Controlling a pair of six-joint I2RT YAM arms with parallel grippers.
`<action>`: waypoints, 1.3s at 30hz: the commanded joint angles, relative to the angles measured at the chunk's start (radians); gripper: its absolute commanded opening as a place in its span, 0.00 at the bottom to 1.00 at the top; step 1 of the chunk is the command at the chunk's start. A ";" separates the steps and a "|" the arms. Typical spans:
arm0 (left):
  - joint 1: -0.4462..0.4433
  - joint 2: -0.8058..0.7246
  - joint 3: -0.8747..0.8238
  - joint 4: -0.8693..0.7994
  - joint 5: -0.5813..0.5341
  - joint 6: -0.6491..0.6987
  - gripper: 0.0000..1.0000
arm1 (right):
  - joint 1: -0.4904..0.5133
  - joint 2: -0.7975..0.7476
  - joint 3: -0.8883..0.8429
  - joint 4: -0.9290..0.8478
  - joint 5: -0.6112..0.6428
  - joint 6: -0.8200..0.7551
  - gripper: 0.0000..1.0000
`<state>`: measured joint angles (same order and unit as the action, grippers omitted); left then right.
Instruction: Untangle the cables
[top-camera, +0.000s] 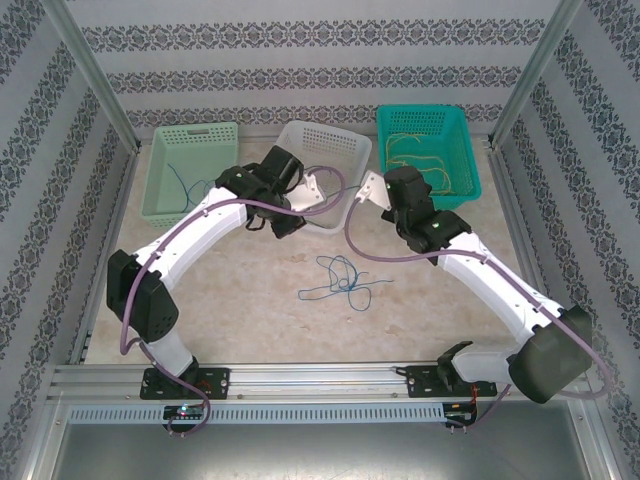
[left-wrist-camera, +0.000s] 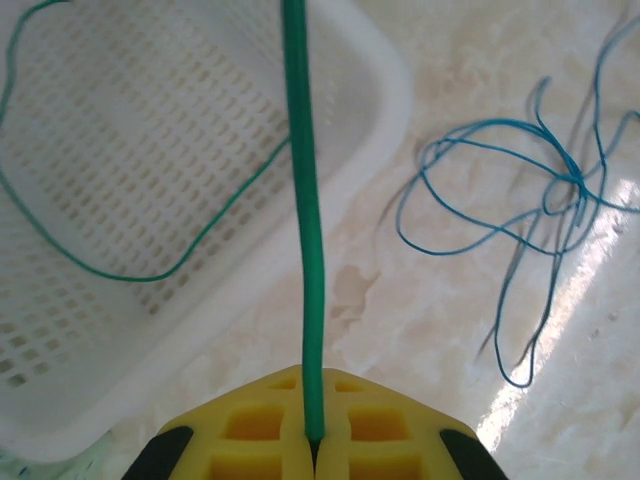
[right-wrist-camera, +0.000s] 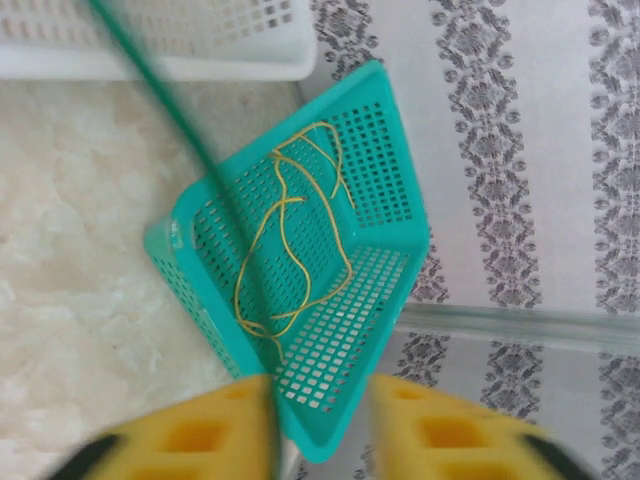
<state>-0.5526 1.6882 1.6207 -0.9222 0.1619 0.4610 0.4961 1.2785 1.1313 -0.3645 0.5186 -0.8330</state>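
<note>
Left gripper (left-wrist-camera: 312, 440): yellow pads pressed together on a green cable (left-wrist-camera: 303, 200), seen close from the left wrist. The cable runs straight away from the pads, and its far part loops inside the white basket (left-wrist-camera: 385, 95). Right gripper (right-wrist-camera: 320, 425): pads spread apart in its wrist view, the green cable a blur along the inner edge of one pad; contact cannot be told. Overhead gives the layout. Table (top-camera: 260, 300), marbled. Three perforated baskets stand along the far edge:
- light green basket (top-camera: 200, 135), left, holding one blue cable (top-camera: 178, 185);
- white, middle;
- teal basket (right-wrist-camera: 395, 170), right, holding yellow cables (right-wrist-camera: 290, 260).

Tangle of blue cables (left-wrist-camera: 575, 180) lies loose on the table, near the white basket.
</note>
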 joint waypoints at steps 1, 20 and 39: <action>0.066 -0.024 0.058 0.073 -0.031 -0.142 0.00 | -0.052 -0.008 0.104 -0.053 -0.036 0.267 0.83; 0.235 0.417 0.488 0.140 0.199 -0.641 0.00 | -0.366 -0.156 -0.002 -0.222 -0.614 1.056 0.96; 0.211 0.389 0.397 0.211 0.112 -0.681 1.00 | -0.215 -0.048 -0.184 -0.230 -0.756 1.187 0.78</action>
<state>-0.3279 2.1838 2.0674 -0.7670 0.3264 -0.2359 0.2276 1.1984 0.9581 -0.5953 -0.2256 0.3176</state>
